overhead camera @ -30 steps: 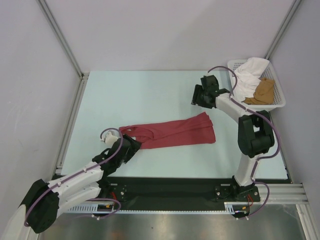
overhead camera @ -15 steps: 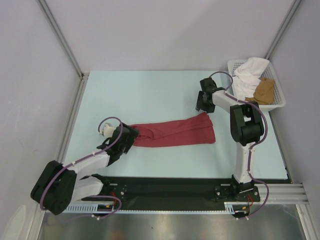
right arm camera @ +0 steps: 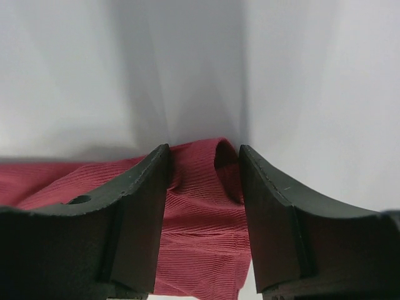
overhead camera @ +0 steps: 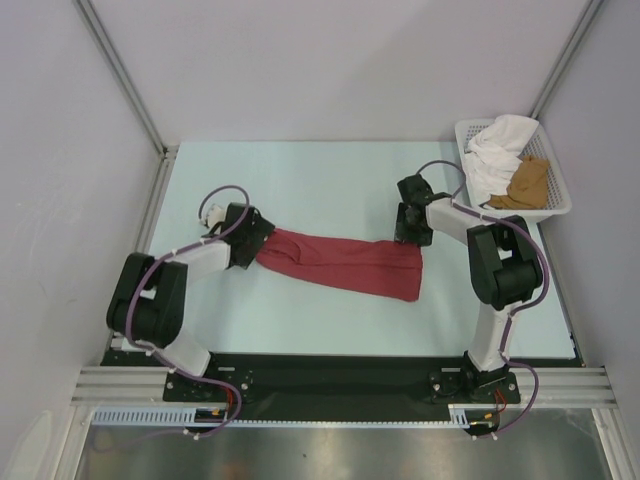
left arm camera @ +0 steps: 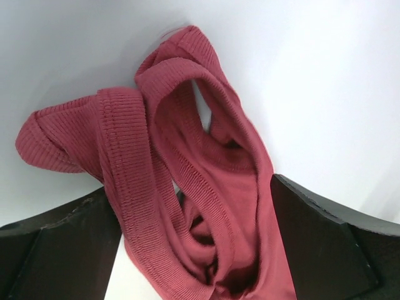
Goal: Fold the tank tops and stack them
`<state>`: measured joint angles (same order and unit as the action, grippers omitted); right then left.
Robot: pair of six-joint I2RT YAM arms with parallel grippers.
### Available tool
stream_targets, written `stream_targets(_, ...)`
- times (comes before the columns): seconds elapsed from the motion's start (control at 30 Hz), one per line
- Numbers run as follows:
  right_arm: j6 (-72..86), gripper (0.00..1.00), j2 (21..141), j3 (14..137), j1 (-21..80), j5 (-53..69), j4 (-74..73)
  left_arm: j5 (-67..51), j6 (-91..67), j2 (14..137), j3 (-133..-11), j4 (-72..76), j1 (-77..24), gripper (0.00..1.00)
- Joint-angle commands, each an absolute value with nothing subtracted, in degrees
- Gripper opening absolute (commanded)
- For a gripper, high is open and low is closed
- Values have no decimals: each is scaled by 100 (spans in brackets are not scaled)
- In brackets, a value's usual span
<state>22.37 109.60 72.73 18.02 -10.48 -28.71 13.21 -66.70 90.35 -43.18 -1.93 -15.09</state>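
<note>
The dark red tank top (overhead camera: 340,262) lies stretched in a slanting band across the table. Its bunched straps (left arm camera: 181,156) rest between the wide-open jaws of my left gripper (overhead camera: 255,238) (left arm camera: 194,244), which do not press them. At the other end my right gripper (overhead camera: 410,232) (right arm camera: 203,153) straddles the hem (right arm camera: 200,237). Its jaws are partly closed with a gap, and a raised fold of cloth sits between them. The tan-brown tank top (overhead camera: 527,183) lies crumpled in the basket at the back right.
The white mesh basket (overhead camera: 560,205) stands in the back right corner and also holds a white cloth (overhead camera: 500,150). Grey walls close off the left, back and right of the table. Both arm bases sit on the near rail.
My left gripper moved toward the back of the table, carrying the strap end with it, and opened wide. My right gripper came down over the hem and narrowed. The top now lies slanted.
</note>
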Motion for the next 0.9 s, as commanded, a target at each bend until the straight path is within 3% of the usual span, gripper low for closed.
stream_targets(0.0, 2198, 53, 10626, 7198, 2047, -1405, -3119, 1327, -6056, 9860, -5183, -1677, -1380, 100)
stream_targets(0.3, 2180, 54, 10583, 6988, 2548, -1249, -3489, 862, -4985, 11415, -7582, -2451, -1134, 93)
stream_targets(0.6, 2530, 54, 10274, 6653, 3936, -888, -3604, 503, -4096, 13543, -11151, -3779, -1142, 62)
stream_targets(0.87, 2830, 53, 10433, 6750, 4728, -168, -3331, -236, -4288, 14527, -12748, -2971, -1476, 61)
